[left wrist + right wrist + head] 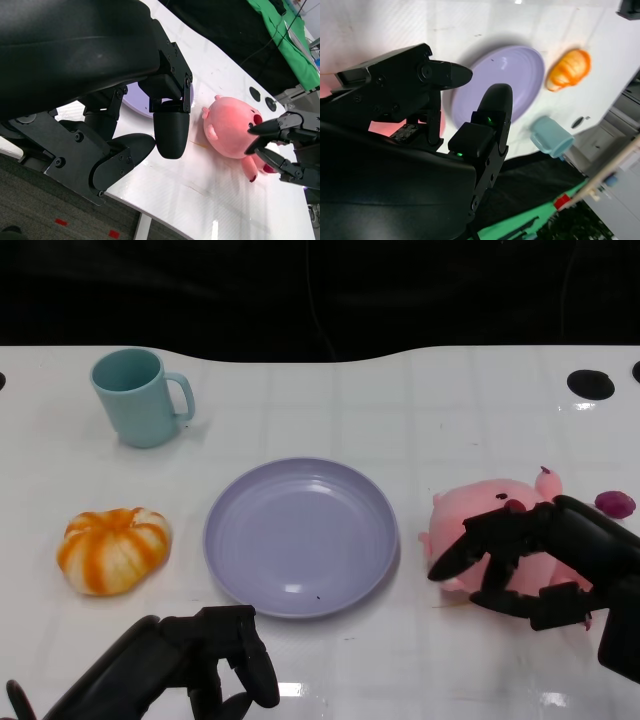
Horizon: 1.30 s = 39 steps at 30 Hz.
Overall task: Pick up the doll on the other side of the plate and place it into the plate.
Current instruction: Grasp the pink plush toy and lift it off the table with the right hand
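A pink pig doll lies on the white table just right of the lavender plate, which holds nothing. My right hand hovers over the doll's near side with its fingers partly open; the left wrist view shows its fingertips at the doll with a gap between them. An orange and white pumpkin doll sits left of the plate. My left hand hangs low near the table's front edge, below the plate, fingers bent and holding nothing.
A teal mug stands at the back left. A small purple object lies behind my right hand. Black round holes mark the table's far right. The table's front edge runs close to my left hand.
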Tool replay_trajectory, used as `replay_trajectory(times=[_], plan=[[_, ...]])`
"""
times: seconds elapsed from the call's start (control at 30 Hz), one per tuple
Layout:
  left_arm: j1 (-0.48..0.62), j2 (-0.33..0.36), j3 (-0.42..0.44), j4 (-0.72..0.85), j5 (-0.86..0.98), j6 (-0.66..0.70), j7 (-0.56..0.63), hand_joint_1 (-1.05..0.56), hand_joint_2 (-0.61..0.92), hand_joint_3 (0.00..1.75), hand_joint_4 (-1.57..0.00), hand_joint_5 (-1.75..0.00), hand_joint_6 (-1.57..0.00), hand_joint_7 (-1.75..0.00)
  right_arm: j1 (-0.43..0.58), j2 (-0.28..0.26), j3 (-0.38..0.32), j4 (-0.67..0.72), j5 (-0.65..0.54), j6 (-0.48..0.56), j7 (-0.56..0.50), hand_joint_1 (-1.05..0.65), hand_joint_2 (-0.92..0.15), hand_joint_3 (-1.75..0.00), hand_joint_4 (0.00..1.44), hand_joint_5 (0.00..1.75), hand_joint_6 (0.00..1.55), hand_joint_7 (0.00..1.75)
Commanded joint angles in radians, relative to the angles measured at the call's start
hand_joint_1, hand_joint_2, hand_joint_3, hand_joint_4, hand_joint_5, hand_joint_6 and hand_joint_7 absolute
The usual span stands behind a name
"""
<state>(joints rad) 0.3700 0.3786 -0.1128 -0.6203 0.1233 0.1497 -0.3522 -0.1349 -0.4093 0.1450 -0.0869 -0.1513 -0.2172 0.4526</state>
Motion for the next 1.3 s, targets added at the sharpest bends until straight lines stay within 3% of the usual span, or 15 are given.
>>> replay_trajectory(times=[0.03, 0.23, 0.4, 0.57, 0.9, 1.3], plan=[[-0.005, 0.012, 0.010, 0.006, 0.000, -0.006, -0.007, -0.17, 0.55, 1.16, -0.69, -1.75, -0.65, -1.44, 0.012, 0.006, -0.019, -0.010, 0.011, -0.008, -0.022, -0.25, -0.85, -0.19, 0.58, 0.69, 0.71, 0.20], [-0.008, 0.014, 0.010, 0.019, 0.002, -0.016, -0.006, -0.17, 0.55, 1.16, -0.69, -1.75, -0.65, -1.44, 0.008, 0.007, -0.033, -0.027, -0.024, -0.036, -0.062, -0.46, -0.92, -0.11, 0.24, 0.51, 0.44, 0.02], [-0.007, 0.015, 0.010, 0.023, 0.003, -0.023, -0.006, -0.17, 0.54, 1.16, -0.70, -1.75, -0.65, -1.44, -0.003, -0.013, -0.045, -0.037, -0.070, -0.080, -0.094, -0.51, -0.92, -0.11, 0.02, 0.51, 0.29, 0.01], [-0.004, 0.019, 0.008, 0.024, 0.008, -0.022, -0.007, -0.17, 0.55, 1.16, -0.69, -1.75, -0.65, -1.43, -0.014, -0.035, -0.060, -0.069, -0.142, -0.063, -0.119, -0.59, -0.92, -0.09, 0.00, 0.31, 0.20, 0.00], [-0.005, 0.015, 0.002, 0.019, 0.012, -0.015, -0.007, -0.16, 0.55, 1.16, -0.68, -1.75, -0.65, -1.44, -0.046, -0.086, -0.067, -0.139, -0.241, 0.068, -0.085, -0.68, -0.90, -0.03, 0.00, 0.17, 0.14, 0.00], [-0.001, 0.014, -0.002, 0.004, 0.017, 0.001, -0.009, -0.16, 0.56, 1.15, -0.69, -1.75, -0.64, -1.44, -0.123, -0.130, -0.016, -0.198, -0.303, 0.370, 0.106, -0.65, -0.79, 0.00, 0.00, 0.06, 0.09, 0.00]])
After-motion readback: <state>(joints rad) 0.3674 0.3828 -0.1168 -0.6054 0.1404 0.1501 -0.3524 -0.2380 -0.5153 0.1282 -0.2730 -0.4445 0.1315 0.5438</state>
